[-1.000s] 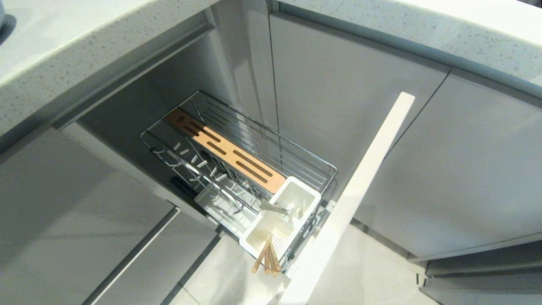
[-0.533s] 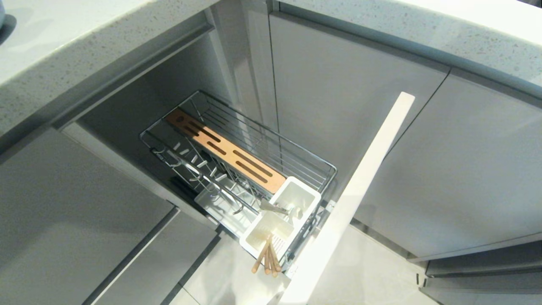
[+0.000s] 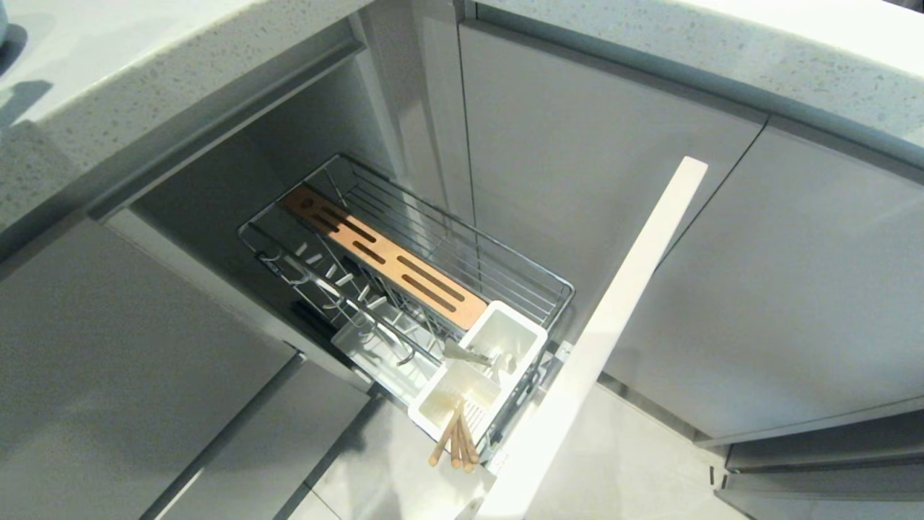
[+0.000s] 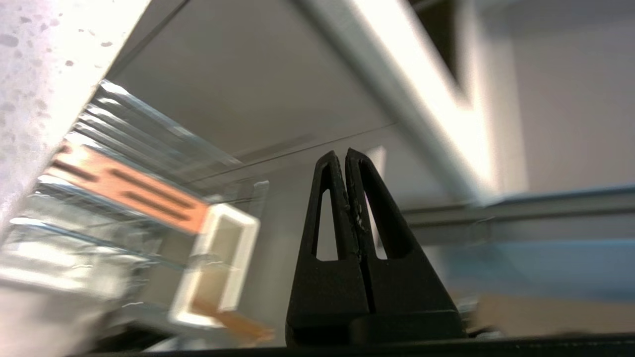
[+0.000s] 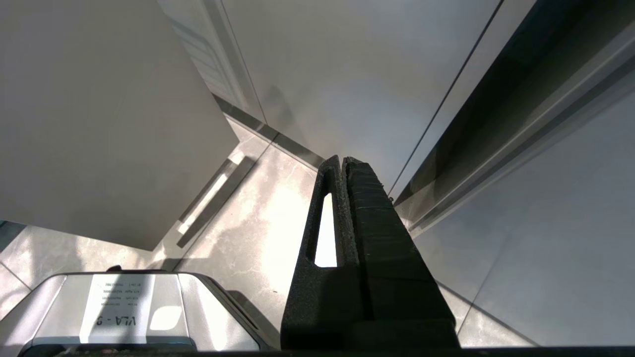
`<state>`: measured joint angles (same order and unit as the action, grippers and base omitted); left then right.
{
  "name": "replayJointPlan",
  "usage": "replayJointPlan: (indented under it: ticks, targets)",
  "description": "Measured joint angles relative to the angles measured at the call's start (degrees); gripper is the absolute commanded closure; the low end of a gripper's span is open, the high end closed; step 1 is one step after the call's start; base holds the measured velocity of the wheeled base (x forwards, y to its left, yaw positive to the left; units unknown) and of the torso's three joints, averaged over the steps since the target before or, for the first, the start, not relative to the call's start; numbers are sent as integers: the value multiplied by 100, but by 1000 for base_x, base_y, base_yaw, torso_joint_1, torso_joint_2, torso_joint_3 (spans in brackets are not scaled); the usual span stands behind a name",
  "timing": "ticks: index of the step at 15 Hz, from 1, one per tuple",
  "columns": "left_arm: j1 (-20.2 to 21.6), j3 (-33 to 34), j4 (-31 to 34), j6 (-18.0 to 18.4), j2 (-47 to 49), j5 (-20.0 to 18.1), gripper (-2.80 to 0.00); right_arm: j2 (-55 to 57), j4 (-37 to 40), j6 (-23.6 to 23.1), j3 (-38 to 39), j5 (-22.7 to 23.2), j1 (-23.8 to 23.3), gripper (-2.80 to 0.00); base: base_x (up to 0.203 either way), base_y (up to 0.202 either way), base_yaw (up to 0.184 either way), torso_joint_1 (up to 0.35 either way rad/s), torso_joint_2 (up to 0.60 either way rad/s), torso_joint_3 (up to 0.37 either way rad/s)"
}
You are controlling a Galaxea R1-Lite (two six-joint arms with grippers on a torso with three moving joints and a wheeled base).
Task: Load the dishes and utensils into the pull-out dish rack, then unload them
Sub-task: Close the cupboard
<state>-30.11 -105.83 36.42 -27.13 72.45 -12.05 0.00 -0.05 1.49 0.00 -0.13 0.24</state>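
With its fingers pressed together and empty, the left gripper (image 4: 345, 154) should open before reaching the chopsticks (image 3: 455, 438) leaning from the near caddy (image 3: 462, 399), the spoon (image 3: 476, 356) just beyond, in the pull-out dish rack (image 3: 556, 289).

The pull-out dish rack (image 3: 404, 282) stands open from above; its rear portion sits beneath the countertop (image 3: 144, 94) overhang. The front panel (image 3: 613, 318) bounds the outer end. Chopsticks (image 3: 455, 440) and a silver utensil (image 3: 469, 355) occupy the white caddy (image 3: 534, 336).
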Motion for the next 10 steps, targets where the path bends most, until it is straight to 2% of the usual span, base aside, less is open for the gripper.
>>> replayJointPlan:
  ticks: [1,3,10]
  targets:
    - [-274,-12,52,323,72,182,0,0,0,-1,0,0,0,0,0,0,0,0,0,0]
    - [-754,-24,106,755,190,247,0,0,0,0,0,0,0,0,0,0,0,0,0,0]
    - [-1963,17,124,809,471,342,0,0,0,0,0,2,0,0,0,0,0,0,0,0]
